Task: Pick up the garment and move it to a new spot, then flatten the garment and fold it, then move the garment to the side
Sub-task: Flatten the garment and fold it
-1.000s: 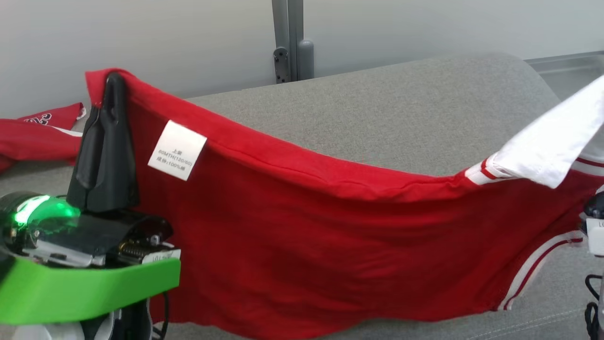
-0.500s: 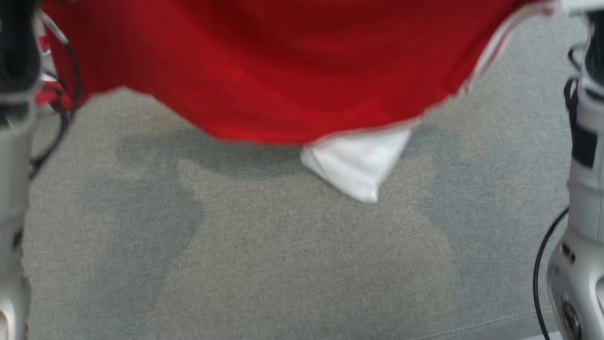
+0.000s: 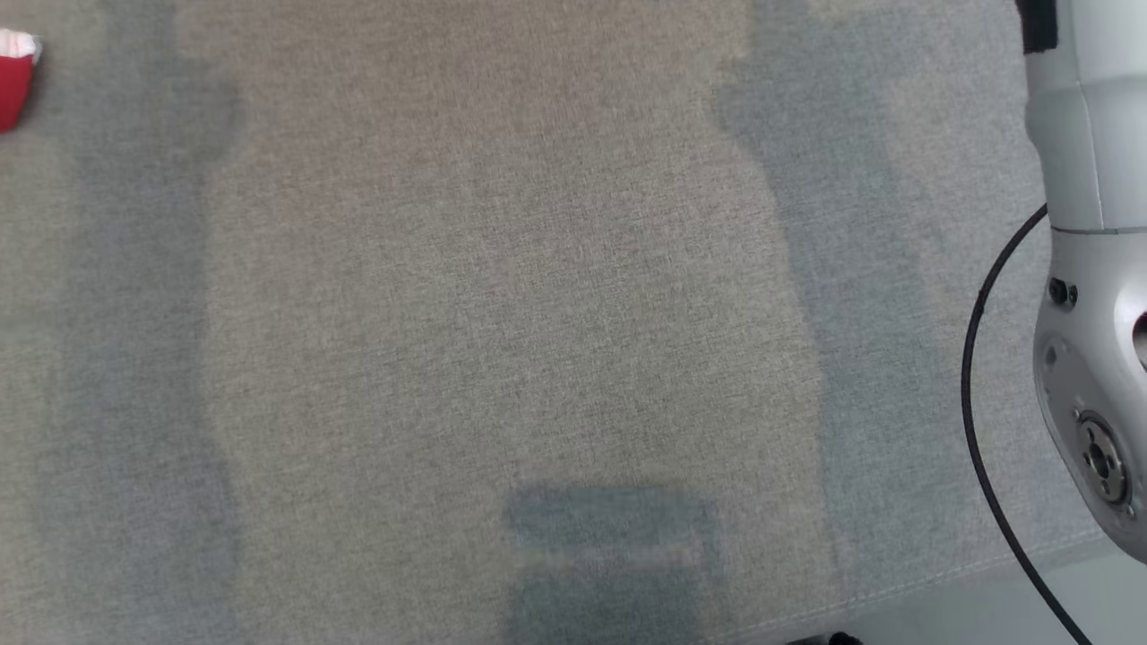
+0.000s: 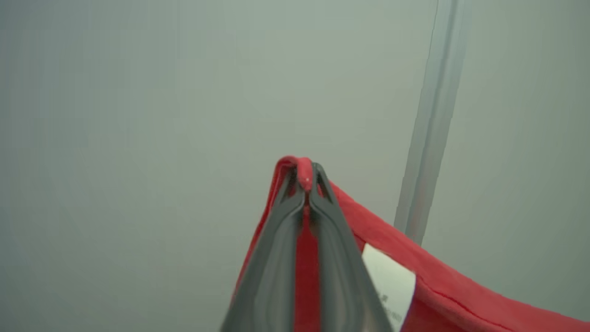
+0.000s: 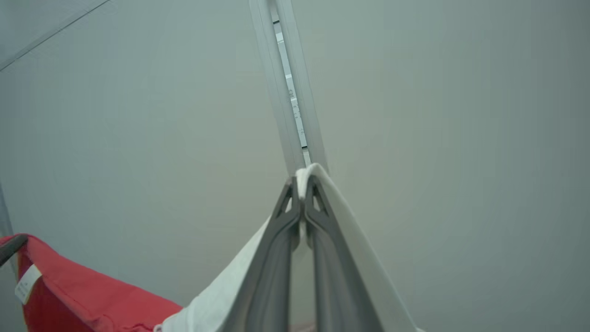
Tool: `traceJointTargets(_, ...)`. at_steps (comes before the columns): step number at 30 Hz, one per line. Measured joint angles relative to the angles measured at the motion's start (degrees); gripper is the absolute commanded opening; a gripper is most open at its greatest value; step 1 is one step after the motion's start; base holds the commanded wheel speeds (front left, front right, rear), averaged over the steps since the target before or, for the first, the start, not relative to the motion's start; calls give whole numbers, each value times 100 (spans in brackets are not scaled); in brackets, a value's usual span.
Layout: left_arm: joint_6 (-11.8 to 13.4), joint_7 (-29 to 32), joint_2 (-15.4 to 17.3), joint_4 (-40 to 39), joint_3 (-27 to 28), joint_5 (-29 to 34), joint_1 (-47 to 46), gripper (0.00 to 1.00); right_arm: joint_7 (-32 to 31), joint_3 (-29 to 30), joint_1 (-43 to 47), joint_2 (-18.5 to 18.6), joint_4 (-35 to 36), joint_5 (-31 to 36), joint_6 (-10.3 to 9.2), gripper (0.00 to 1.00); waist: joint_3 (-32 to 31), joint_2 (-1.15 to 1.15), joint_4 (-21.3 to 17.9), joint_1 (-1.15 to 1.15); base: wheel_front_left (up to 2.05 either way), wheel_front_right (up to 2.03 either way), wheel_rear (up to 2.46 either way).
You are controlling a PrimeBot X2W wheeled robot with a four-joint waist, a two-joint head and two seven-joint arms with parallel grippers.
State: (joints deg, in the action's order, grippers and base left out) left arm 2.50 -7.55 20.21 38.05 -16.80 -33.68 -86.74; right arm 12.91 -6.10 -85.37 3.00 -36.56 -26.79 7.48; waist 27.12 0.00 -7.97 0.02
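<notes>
The head camera has tipped down to the grey surface (image 3: 502, 313); the garment (image 4: 461, 302) hangs stretched above it, lower frame in both wrist views, left claw (image 4: 305, 179) pinching red hem, right claw (image 5: 303, 185) pinching white cloth, ready for laying flat

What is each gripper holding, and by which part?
Both hold the garment: the left gripper is shut on a red corner, the right gripper on its white part.

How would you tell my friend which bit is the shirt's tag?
Look at the red garment held before the pale wall by the left gripper. Just under its top hem sits a small white tag: the only printed patch on red cloth.
</notes>
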Motion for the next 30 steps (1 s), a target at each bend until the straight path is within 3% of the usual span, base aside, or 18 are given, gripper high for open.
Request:
traceJointTargets(5, -110, -419, -65, 655, 127, -156, -5, 0, 181, -695, 14, -7, -224, -445, 0, 0, 477, 0, -88, 0, 0, 0, 0)
traceJointTargets(13, -604, -622, -44, 1194, 257, -398, 352, 0, 209, -1218, 786, -15, 83, -682, 0, 0, 955, 0, -214, -1, 0, 0, 0)
traceJointTargets(23, -902, -665, -135, 1013, 349, -867, 1048, 0, 214, -1308, 2204, 372, 1209, -961, 0, 0, 671, 0, -79, -2, 0, 0, 0)
traceJointTargets(30, -956, -662, -215, 69, 420, -1316, 2656, 0, 214, -1195, 3963, 765, 2005, -1250, 0, 0, 211, 0, 75, -2, 0, 0, 0)
